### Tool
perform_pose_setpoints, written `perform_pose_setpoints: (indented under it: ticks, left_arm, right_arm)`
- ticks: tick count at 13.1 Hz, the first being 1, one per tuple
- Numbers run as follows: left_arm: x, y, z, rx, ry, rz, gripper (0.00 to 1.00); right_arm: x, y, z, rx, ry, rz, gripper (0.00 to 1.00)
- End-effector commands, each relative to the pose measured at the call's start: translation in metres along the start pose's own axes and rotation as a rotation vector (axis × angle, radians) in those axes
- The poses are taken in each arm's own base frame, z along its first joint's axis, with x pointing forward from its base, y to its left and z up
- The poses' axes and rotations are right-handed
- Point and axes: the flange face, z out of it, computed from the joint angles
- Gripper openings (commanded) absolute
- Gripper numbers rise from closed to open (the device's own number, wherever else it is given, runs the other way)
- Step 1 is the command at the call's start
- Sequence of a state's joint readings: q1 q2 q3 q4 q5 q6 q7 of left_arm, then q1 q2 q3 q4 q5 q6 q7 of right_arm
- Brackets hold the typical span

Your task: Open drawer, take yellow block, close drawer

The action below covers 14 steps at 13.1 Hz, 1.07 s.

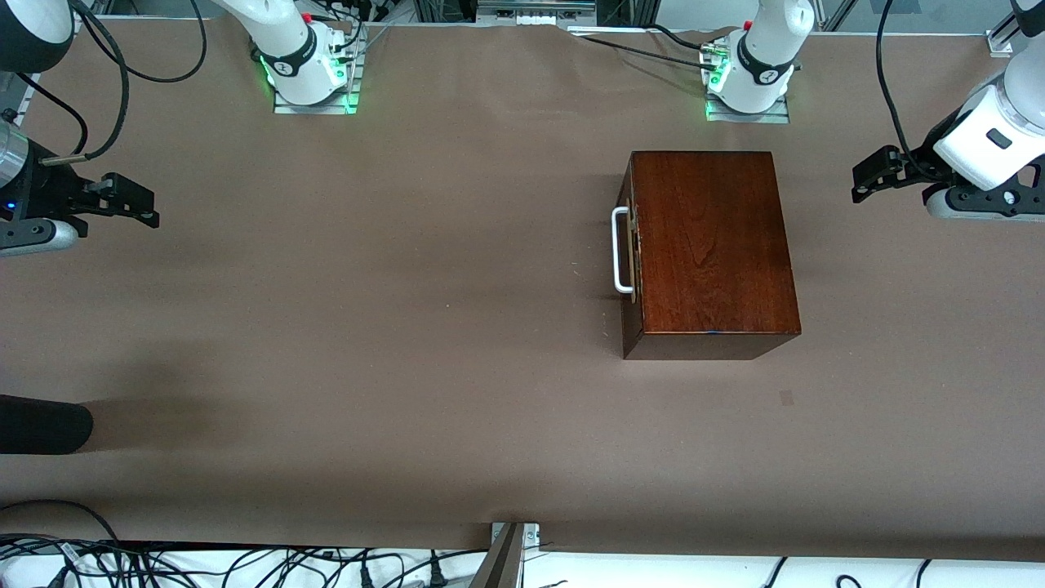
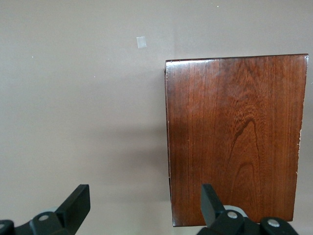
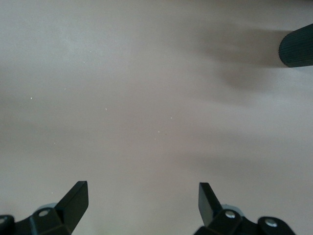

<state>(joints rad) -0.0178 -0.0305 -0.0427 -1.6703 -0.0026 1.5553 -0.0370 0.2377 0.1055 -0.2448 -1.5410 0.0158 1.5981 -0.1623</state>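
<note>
The dark reddish-brown wooden box (image 1: 710, 245) stands on the brown table toward the left arm's end. Its drawer is shut, and the dark front with the white bar handle (image 1: 620, 249) faces the right arm's end. The yellow block is hidden. My left gripper (image 1: 873, 175) is open and empty, up over the table at the left arm's end, apart from the box. The left wrist view (image 2: 144, 196) shows the box's top (image 2: 234, 137). My right gripper (image 1: 131, 200) is open and empty over the right arm's end, with bare table in its wrist view (image 3: 143, 193).
A black rounded object (image 1: 41, 425) juts in at the right arm's end, nearer the front camera; it also shows in the right wrist view (image 3: 298, 49). A small tape patch (image 1: 786, 398) lies nearer the camera than the box. Cables run along the table's front edge.
</note>
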Motion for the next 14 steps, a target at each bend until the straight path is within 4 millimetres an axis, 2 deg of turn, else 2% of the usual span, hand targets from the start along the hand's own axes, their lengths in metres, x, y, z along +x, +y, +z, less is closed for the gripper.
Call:
perform_pose_setpoints:
  ticks: [1, 10, 11, 12, 14]
  left_arm:
    - [0.003, 0.003, -0.008, -0.005, -0.003, -0.006, 1.00]
    - [0.003, 0.002, -0.007, -0.005, -0.009, -0.008, 1.00]
    - [0.002, 0.003, -0.005, -0.005, -0.021, -0.006, 1.00]
    - [0.008, 0.003, 0.008, -0.010, -0.058, -0.006, 1.00]
    - [0.007, 0.004, 0.010, -0.014, -0.074, -0.021, 1.00]
  right_arm:
    - [-0.006, 0.000, -0.010, -0.014, 0.001, 0.001, 1.00]
    - [-0.006, 0.000, -0.010, -0.014, 0.001, 0.001, 1.00]
    - [-0.006, 0.000, -0.010, -0.014, 0.001, 0.001, 1.00]
    - [-0.006, 0.000, -0.010, -0.014, 0.001, 0.001, 1.00]
    - [-0.006, 0.000, -0.010, -0.014, 0.001, 0.000, 1.00]
